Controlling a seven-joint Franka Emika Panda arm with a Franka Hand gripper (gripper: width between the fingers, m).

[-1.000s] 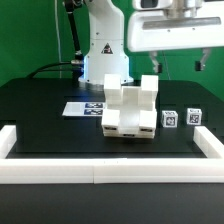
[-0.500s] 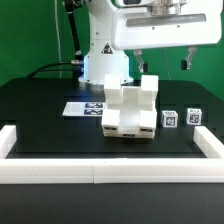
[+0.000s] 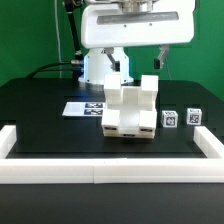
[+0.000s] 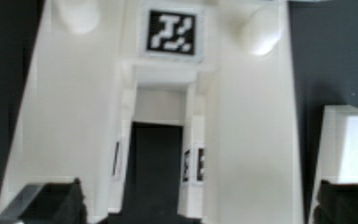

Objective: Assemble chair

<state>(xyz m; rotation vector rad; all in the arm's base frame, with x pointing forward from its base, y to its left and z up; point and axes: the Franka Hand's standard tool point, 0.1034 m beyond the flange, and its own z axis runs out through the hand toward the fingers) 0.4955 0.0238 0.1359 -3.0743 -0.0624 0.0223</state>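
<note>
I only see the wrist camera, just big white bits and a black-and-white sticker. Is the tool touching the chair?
Observer: No. In the exterior view the tool hangs open above the chair, not touching it.
Operator: Is anything else nearby?
Observer: Yes, two small tagged cubes stand to the exterior view's right of the chair.
Operator: And on the other side?
Observer: The marker board lies flat to the exterior view's left of the chair.
</note>
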